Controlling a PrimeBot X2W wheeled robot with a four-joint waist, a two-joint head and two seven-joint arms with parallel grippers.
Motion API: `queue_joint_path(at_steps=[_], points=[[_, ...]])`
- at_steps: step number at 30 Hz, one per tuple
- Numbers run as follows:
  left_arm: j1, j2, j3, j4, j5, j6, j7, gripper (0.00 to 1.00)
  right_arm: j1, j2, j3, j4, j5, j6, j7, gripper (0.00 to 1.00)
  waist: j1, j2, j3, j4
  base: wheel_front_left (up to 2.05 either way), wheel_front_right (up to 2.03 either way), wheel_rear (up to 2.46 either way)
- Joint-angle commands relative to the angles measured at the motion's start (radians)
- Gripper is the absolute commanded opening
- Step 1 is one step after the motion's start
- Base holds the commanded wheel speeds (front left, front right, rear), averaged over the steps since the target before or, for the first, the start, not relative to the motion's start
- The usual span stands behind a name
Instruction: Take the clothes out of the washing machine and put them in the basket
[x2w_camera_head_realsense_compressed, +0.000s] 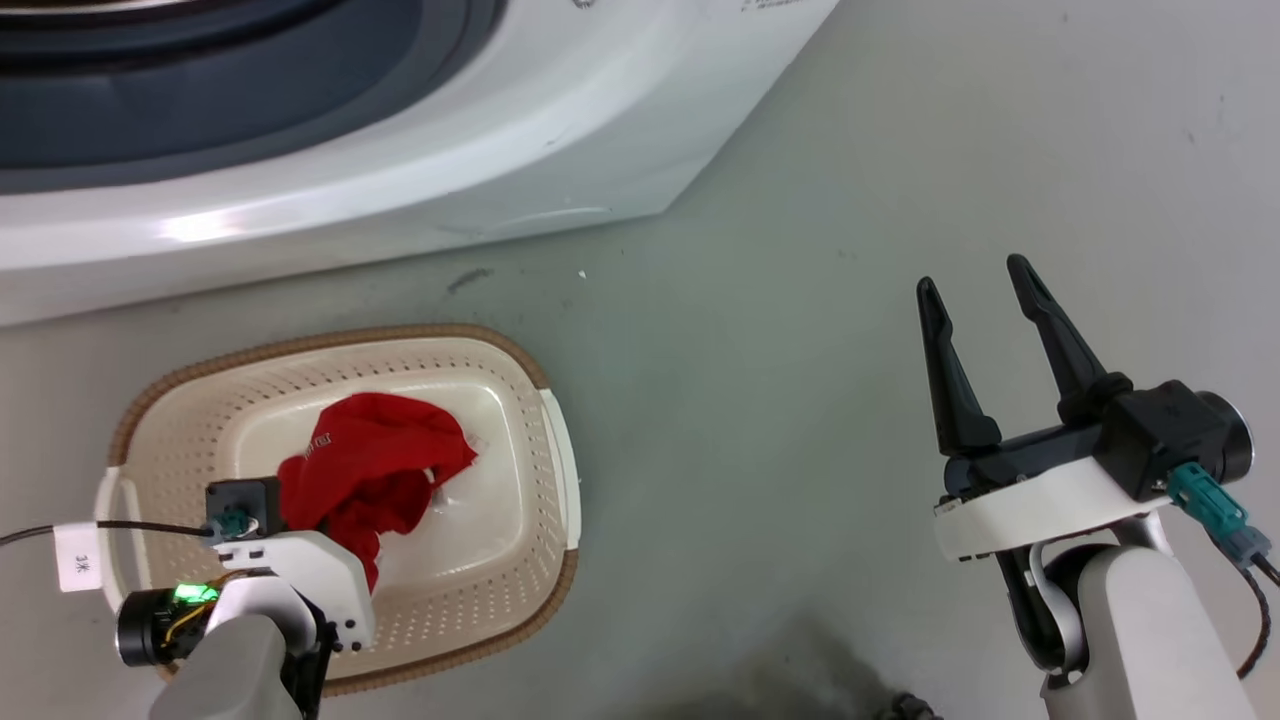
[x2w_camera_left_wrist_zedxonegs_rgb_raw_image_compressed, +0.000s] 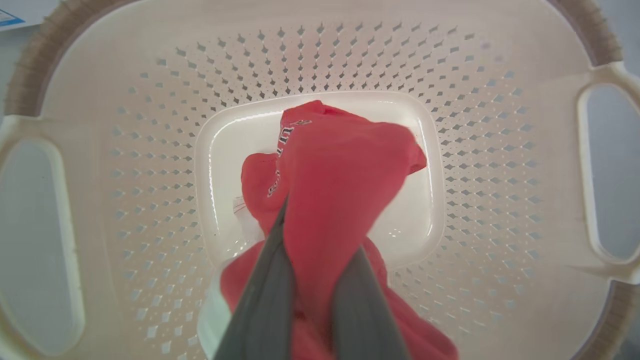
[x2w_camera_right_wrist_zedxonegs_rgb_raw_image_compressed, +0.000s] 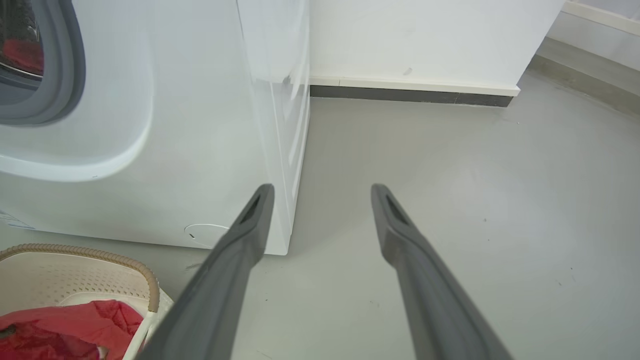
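**Left wrist view.** Your left claw (x2w_camera_left_wrist_zedxonegs_rgb_raw_image_compressed: 320, 240) is narrow, pinched on a fold of the red garment (x2w_camera_left_wrist_zedxonegs_rgb_raw_image_compressed: 345, 165). Cloth bulges out on both sides of the fingers. The claw slants down into the basket (x2w_camera_left_wrist_zedxonegs_rgb_raw_image_compressed: 350, 55), and the garment hangs over the smooth bottom panel, well inside the perforated walls. That is why the arm is centred there: let go and the cloth drops in and cannot catch the rim. You cannot tell whether the lowest folds touch the bottom.

**Head view.** The basket sits on the floor (x2w_camera_head_realsense_compressed: 800, 400) just in front of the washer (x2w_camera_head_realsense_compressed: 400, 150), so the carry from door to basket is short. The garment is bunched inside the basket, none of it over the edge. Your right claw (x2w_camera_head_realsense_compressed: 972, 275) is spread wide and holds nothing. It hovers over bare floor, well apart from the basket and out of the left arm's way.

**Right wrist view.** The right fingers frame the washer's corner. Past the grey door seal, red fabric (x2w_camera_right_wrist_zedxonegs_rgb_raw_image_compressed: 20, 52) shows in the drum (x2w_camera_right_wrist_zedxonegs_rgb_raw_image_compressed: 17, 20).

**Judgement.** The release is not yet made, and at least one more piece looks left to fetch. Open the left claw fully before you lift, or the cloth may ride up with a finger.
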Motion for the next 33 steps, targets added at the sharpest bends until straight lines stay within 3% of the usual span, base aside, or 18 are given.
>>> queue_joint_path(at_steps=[1,13,14,15,16,23,33], points=[[-0.032,0.009,-0.001,0.031,-0.001,-0.004,-0.004,0.00,-0.026,0.002,0.007,0.003,0.006,-0.001,-0.009,1.00,-0.0002,0.0000,0.067,-0.026,0.00,0.00,0.00],[-0.107,0.012,-0.002,0.152,-0.011,-0.016,-0.007,0.00,-0.075,0.002,0.025,0.038,0.015,-0.001,-0.038,1.00,-0.0002,0.0000,0.135,-0.035,0.00,0.00,0.00],[-0.107,0.007,-0.002,0.156,-0.013,-0.014,-0.007,0.07,-0.075,0.002,0.023,0.044,0.013,-0.001,-0.040,1.00,-0.0002,0.0000,0.131,-0.032,0.00,0.00,0.00],[-0.106,0.002,-0.004,0.159,-0.012,-0.013,-0.007,0.46,-0.075,0.002,0.019,0.049,0.007,-0.001,-0.041,1.00,-0.0002,0.0000,0.122,-0.028,0.00,0.00,0.00],[-0.104,-0.002,-0.003,0.160,-0.014,-0.013,-0.008,0.99,-0.075,0.002,0.016,0.055,0.007,-0.001,-0.041,1.00,-0.0002,0.0000,0.112,-0.024,0.00,0.00,0.00],[-0.059,-0.035,0.002,0.150,-0.018,-0.014,-0.007,1.00,-0.052,0.002,-0.001,0.085,-0.008,-0.001,-0.042,1.00,-0.0002,0.0000,-0.005,0.009,0.00,0.00,0.00],[0.060,-0.080,0.038,-0.036,0.024,0.011,-0.007,1.00,0.029,0.002,-0.041,0.084,-0.034,-0.001,-0.006,1.00,-0.0002,0.0000,-0.240,0.075,0.00,0.00,0.00]])
